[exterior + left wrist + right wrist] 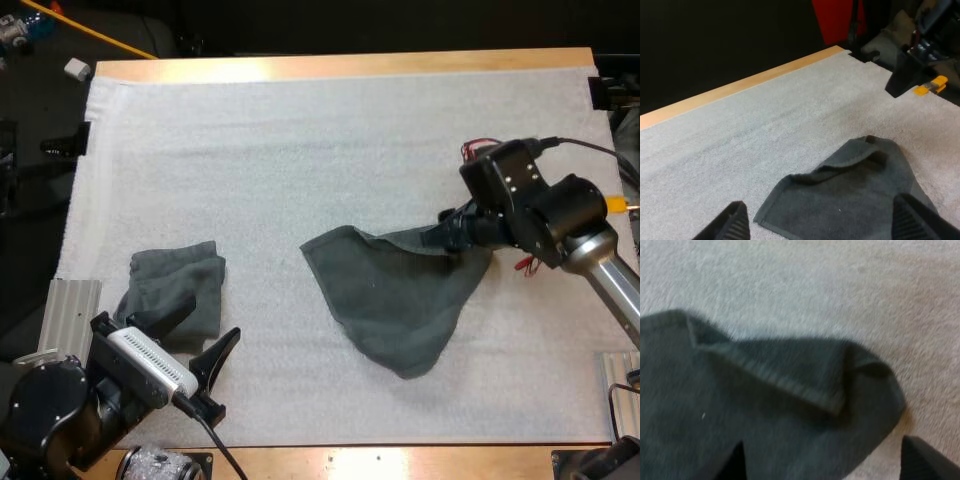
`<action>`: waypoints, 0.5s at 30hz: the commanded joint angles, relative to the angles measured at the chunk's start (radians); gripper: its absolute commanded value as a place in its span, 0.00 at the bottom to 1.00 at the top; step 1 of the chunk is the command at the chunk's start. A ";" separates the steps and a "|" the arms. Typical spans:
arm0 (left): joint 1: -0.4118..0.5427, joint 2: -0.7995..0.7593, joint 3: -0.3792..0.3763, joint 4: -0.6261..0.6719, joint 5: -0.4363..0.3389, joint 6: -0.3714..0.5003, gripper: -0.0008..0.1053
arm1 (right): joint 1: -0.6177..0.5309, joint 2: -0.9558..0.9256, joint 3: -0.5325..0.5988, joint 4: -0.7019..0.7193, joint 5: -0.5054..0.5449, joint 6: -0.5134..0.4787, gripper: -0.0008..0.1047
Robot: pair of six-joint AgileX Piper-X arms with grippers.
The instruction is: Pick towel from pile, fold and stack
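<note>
Nearest you, your left claw [195, 340] sits open and empty, just beside the folded towel [178, 290] at the near left of the mat [300, 130]. Mid-mat lies the loose towel [395, 305], spread crookedly. Farther right, your right claw [448, 230] hangs open over its far corner, which is flipped back on itself. The risk, I reckon: pinch there and you grab two layers, so the fold comes out lopsided.

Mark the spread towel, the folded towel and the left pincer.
spread towel [395, 295], high view, middle of the cloth.
folded towel [180, 280], high view, middle of its top layer.
left pincer [213, 318], high view, midway between its fingertips.
</note>
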State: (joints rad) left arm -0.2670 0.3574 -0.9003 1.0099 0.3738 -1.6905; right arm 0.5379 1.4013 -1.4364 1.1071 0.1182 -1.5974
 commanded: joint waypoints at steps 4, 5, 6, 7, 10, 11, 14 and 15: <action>-0.005 0.002 -0.007 0.001 0.004 -0.008 0.56 | 0.039 -0.036 -0.003 0.049 -0.020 -0.007 0.58; -0.005 0.002 -0.005 0.004 0.007 -0.009 0.56 | 0.044 -0.038 -0.001 0.058 -0.022 -0.009 0.58; -0.004 0.002 -0.004 0.007 0.007 -0.009 0.56 | 0.059 -0.041 0.003 0.065 -0.025 -0.008 0.58; -0.005 0.003 -0.005 0.011 0.008 -0.009 0.56 | 0.071 -0.042 0.012 0.068 -0.029 -0.007 0.58; -0.005 0.003 -0.004 0.023 0.008 -0.010 0.56 | 0.115 -0.049 0.059 0.058 -0.029 0.004 0.58; -0.005 0.003 -0.004 0.030 0.008 -0.008 0.56 | 0.127 -0.048 0.082 0.050 -0.030 0.010 0.58; -0.006 0.004 -0.004 0.050 0.008 -0.010 0.56 | 0.155 -0.052 0.161 0.008 -0.032 0.034 0.58; -0.006 0.004 -0.004 0.058 0.007 -0.011 0.56 | 0.162 -0.056 0.191 -0.012 -0.034 0.045 0.58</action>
State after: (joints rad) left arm -0.2670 0.3574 -0.9003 1.0502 0.3748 -1.6905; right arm 0.6790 1.3582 -1.3158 1.1282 0.0903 -1.5790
